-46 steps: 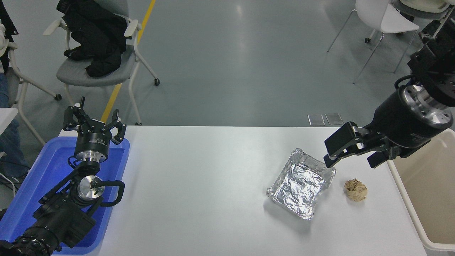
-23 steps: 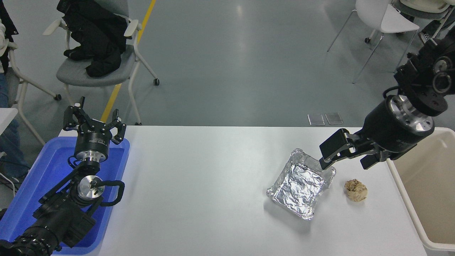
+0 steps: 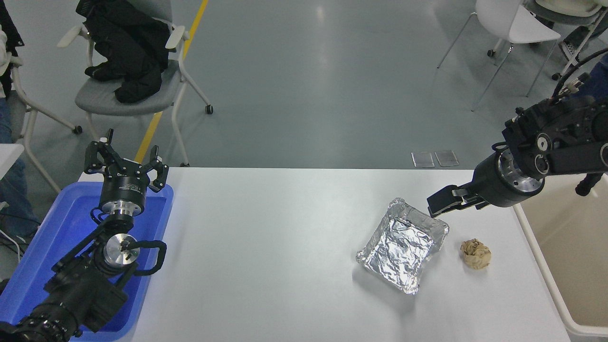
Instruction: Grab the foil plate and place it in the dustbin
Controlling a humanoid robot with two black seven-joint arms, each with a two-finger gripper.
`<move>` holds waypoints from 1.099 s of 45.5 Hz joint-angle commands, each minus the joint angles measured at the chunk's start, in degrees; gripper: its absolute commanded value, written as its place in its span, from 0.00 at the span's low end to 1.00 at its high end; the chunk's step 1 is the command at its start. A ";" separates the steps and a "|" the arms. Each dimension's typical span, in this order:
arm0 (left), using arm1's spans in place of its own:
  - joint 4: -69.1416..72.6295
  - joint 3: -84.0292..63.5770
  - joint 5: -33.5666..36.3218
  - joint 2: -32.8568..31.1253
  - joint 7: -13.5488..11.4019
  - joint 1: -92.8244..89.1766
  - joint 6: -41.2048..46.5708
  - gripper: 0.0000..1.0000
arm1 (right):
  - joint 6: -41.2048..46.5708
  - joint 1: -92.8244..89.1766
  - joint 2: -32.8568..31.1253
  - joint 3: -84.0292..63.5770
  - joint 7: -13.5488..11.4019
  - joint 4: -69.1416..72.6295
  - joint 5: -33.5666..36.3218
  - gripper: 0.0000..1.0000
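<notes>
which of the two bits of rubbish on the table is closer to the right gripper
The foil plate: the right gripper hangs high above the table. The crumpled brown paper ball lies apart, nearer the dustbin.

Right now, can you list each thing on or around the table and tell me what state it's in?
Crinkled silver foil plate: upright on the white table, empty, not held.
Crumpled brown paper ball: loose on the table, right of the plate.
Large beige plastic dustbin: open-topped, nothing seen inside.
Bright blue plastic tray: under the left arm.
Left claw: open, parked.
Right claw: high above the table; open.
</notes>
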 commanded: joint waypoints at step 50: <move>-0.06 0.01 0.08 0.00 0.00 -0.04 0.00 0.99 | -4.78 -32.31 7.46 12.09 -18.73 -24.24 29.64 1.00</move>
